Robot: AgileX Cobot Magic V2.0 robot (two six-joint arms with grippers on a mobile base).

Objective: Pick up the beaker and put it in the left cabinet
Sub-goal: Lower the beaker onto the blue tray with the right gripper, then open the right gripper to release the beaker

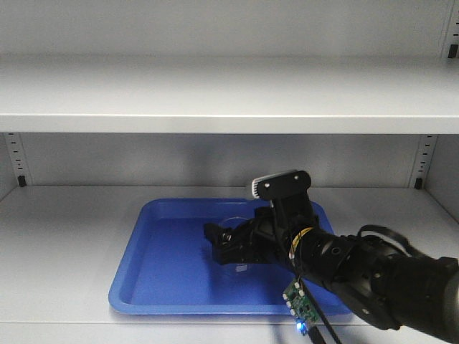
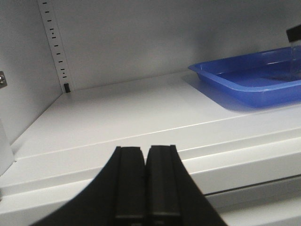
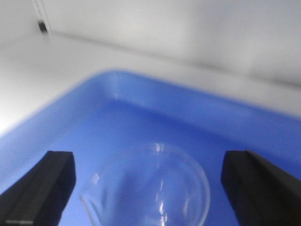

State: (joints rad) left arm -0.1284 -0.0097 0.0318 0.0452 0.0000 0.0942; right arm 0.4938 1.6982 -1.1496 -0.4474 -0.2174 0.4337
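Already inside the cabinet [image 1: 215, 93], the beaker [image 1: 235, 247] stands in the blue tray [image 1: 154, 276] on the lower shelf, so placing looks nearly done and only the right gripper [image 1: 226, 244] has to withdraw. Its jaws stand wide apart on either side of the glass, gripping nothing, while the left gripper [image 2: 146, 181] is pressed closed and empty. Clear glass and blur hide the beaker's base and markings.

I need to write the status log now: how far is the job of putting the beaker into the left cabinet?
Done: the beaker stands in the blue tray on the left cabinet shelf. In hand: the right gripper is open, fingers on either side of it. Left: retracting that arm. The left gripper is shut and idle.
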